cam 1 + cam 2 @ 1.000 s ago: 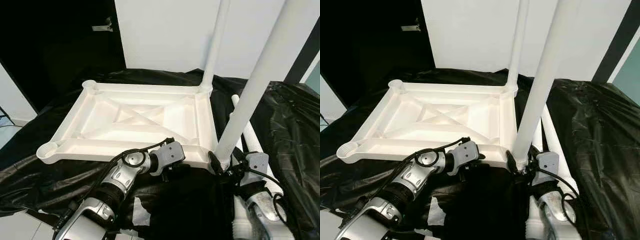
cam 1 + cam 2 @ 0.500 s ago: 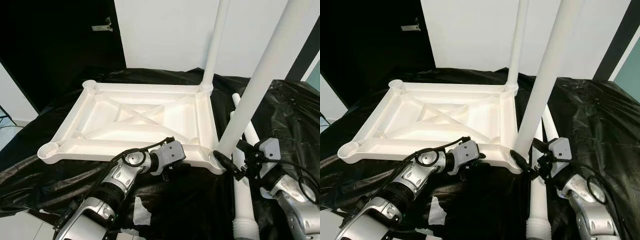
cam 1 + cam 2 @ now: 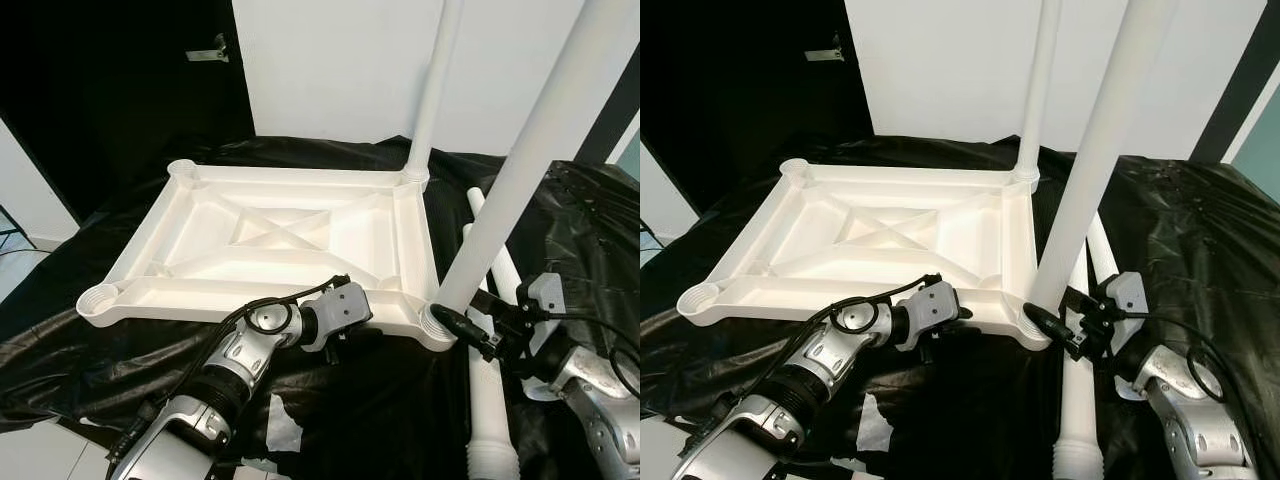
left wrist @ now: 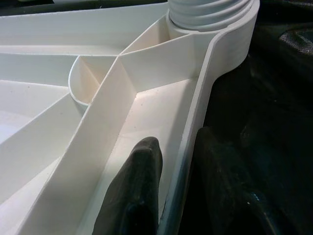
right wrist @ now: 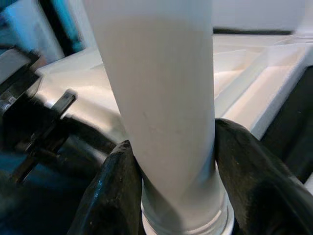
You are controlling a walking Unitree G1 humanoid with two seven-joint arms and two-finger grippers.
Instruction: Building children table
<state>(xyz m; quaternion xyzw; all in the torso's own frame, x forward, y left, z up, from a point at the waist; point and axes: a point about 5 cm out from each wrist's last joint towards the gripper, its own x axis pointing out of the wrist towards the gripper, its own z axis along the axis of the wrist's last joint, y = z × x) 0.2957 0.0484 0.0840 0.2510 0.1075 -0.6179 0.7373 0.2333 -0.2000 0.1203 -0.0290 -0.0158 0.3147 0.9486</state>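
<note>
The left arm reaches forward from low on the robot's left, elbow bent, wrist turned inward, cables looping over the silver joint. Its left gripper (image 4: 176,181) sits at the near edge of the tabletop (image 3: 270,235), one black finger inside the rim and the other outside, pinching the thin wall between them. The right arm comes in from the lower right, forearm angled up and toward the middle. The right gripper (image 5: 176,161) is at the base of the near leg (image 3: 520,170), with its two fingers pressed against opposite sides of the leg, just above the socket.
</note>
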